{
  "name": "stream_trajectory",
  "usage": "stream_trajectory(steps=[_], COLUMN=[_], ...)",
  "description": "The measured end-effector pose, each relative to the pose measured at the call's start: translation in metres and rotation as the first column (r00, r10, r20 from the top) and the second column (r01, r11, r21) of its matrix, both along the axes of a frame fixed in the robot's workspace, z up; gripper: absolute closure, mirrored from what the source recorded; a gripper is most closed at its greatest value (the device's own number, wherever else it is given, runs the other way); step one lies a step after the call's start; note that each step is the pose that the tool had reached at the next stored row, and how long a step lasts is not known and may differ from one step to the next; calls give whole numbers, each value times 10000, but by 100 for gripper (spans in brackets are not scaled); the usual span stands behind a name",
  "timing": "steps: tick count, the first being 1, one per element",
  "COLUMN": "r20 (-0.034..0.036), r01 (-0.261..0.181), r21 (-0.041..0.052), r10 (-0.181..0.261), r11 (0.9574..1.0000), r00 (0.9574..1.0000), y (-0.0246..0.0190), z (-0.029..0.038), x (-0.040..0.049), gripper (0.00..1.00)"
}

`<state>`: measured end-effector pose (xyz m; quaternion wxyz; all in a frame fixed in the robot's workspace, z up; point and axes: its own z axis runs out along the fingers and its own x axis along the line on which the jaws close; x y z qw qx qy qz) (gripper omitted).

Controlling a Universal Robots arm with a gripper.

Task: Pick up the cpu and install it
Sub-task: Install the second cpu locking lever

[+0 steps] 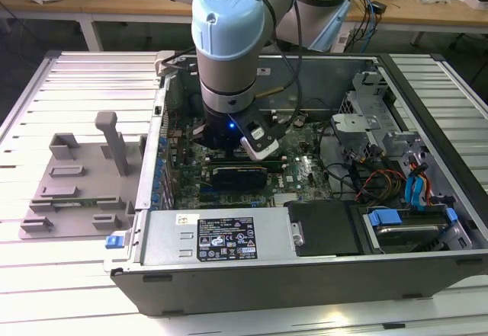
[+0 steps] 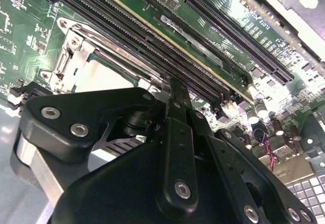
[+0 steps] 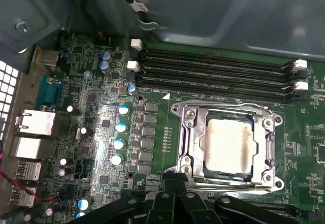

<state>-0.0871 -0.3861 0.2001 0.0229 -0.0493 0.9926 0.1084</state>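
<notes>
- You can see the cpu (image 3: 226,145) lying flat inside the socket frame (image 3: 190,132) on the green board (image 3: 91,112).
- The gripper (image 2: 175,89) hangs just above it, fingers pressed together, holding nothing.
- The arm (image 1: 229,54) hides the socket in the exterior view.

Slatted pale metal desk (image 1: 76,69) in the exterior view. An open computer case (image 1: 305,267) lay on it; a grey plastic fixture plate (image 1: 76,191) with raised blocks lay just beside the case, toward the exterior view's left.
</notes>
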Motion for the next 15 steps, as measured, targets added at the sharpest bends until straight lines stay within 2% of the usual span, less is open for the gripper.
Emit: stream_trajectory(steps=[4,9,12,15], r20=[10,6,3,4], r01=[-1,0,-1,0], r21=[54,44,44,44], r10=[1,0,1,0], r11=[10000,10000,10000,10000], r00=[10000,10000,10000,10000], y=[2,1,2,27], z=[-28,-36,-36,-41], x=[2,-4,-63,-67], gripper=[89,89,89,89])
